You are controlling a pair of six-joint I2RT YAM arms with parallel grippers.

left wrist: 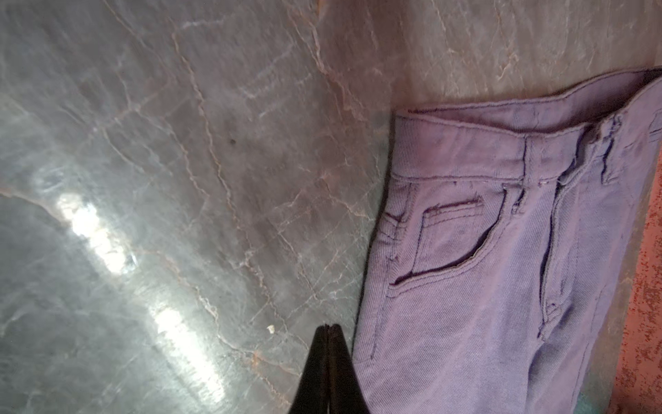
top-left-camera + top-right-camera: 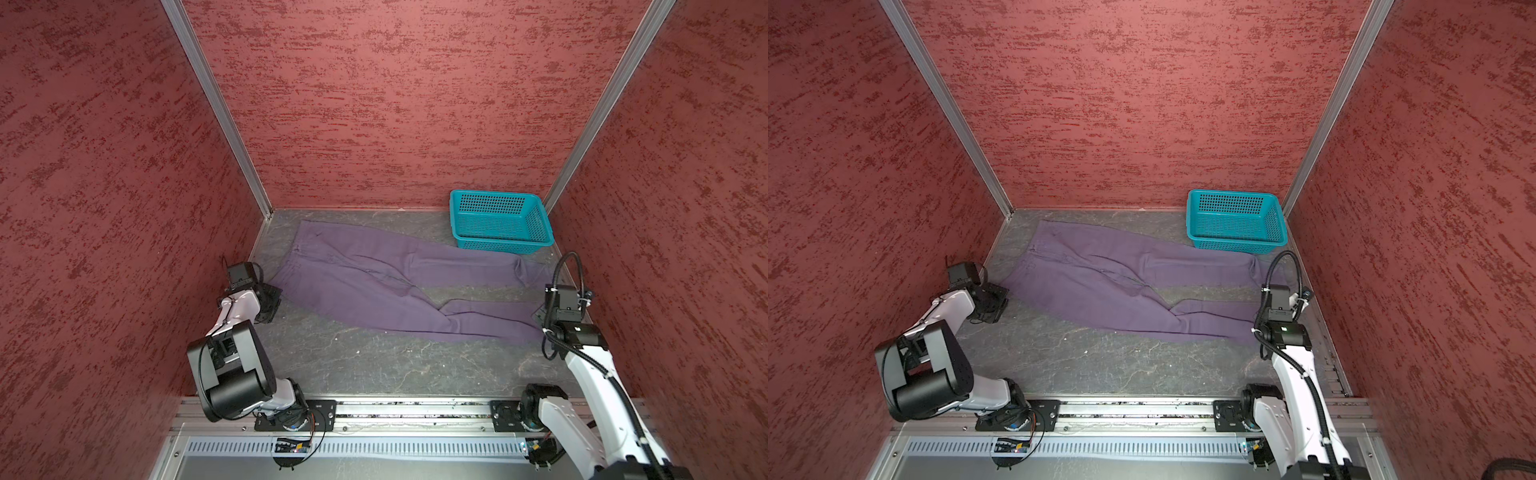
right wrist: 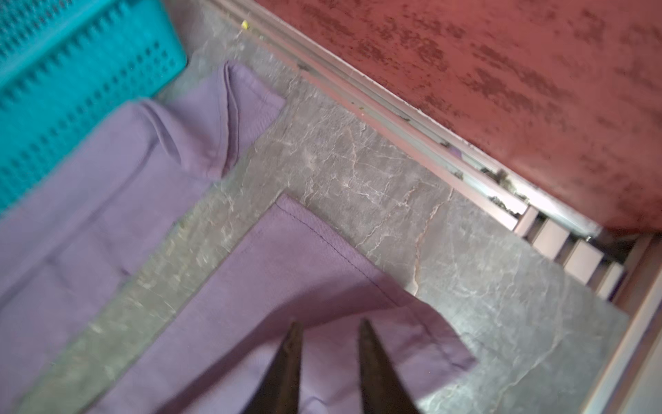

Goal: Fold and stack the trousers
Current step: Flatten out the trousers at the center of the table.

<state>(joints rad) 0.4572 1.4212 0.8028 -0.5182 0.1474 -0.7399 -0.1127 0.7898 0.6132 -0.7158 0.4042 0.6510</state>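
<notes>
Spreading across the grey marble-patterned table (image 2: 365, 365), the trousers (image 2: 365, 282) lie flat and unfolded in both top views. Their waistband is at the end farthest from the teal basket (image 2: 498, 246), and both legs run back toward it. One leg passes along the basket's front wall and seems to touch it, its hem rumpled just past the basket's corner. The other leg lies a little further out from the basket, with a strip of bare table between the two. The basket itself stands in the table's back corner. The right gripper (image 3: 329, 322) hangs near the basket over the hem of the outer leg, its fingers (image 3: 292, 358) spread apart above the cloth and clamping nothing. The left gripper (image 1: 330, 328) is well away from the basket, over bare table just beside the waistband corner, with its fingertips pressed together and nothing between them.
</notes>
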